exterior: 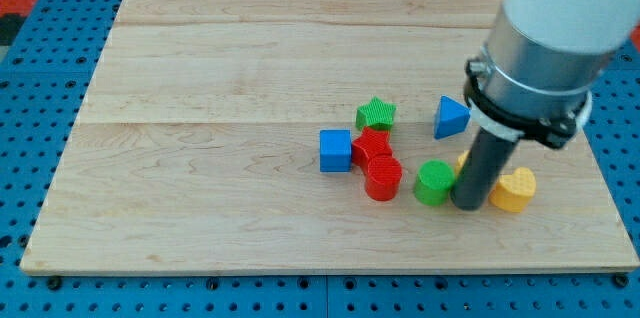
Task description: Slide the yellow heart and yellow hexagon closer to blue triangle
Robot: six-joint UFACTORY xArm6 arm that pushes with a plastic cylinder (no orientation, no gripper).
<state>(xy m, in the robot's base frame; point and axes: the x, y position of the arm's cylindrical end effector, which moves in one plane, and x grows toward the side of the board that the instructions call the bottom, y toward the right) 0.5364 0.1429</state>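
nearest of all, the yellow heart (515, 190) lies near the counter's (200, 158) near right edge, touching the right side of my tip (467, 204). this end effector is a plain rod, nothing to open or clamp. yellow hexagon (464, 161) peeks out behind it, mostly hidden. blue triangle (451, 118) sits farther back. counted: two yellow, two blue including the blue cube (336, 151), two green, two red.
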